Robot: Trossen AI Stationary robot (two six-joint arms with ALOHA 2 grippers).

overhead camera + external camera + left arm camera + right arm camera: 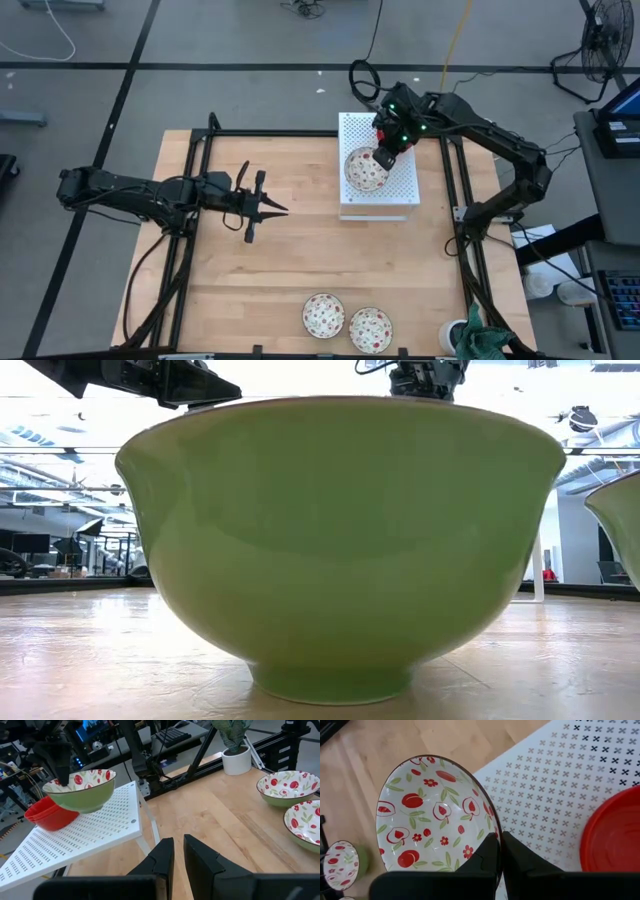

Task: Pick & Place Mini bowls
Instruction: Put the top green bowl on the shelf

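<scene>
My right gripper is shut on a mini bowl, white with red floral speckles inside and green outside, over the white perforated board at the table's far side. Red mini bowls rest on the board beside it, also in the right wrist view. Two more floral mini bowls stand base down near the table's near edge; one fills the low view. My left gripper is slightly open and empty over the table's left middle, pointing right. My right gripper pinches the floral bowl's rim on the side toward the red bowls, one finger inside the bowl and one outside. The fingers come from above, pointing down. In the left wrist view the bowl seems lifted just clear of the board, nearly level.
A small potted plant stands at the table's near right corner. Black frame rails run along the table's left, right and far sides. Bare wood lies between my left gripper and the two near bowls.
</scene>
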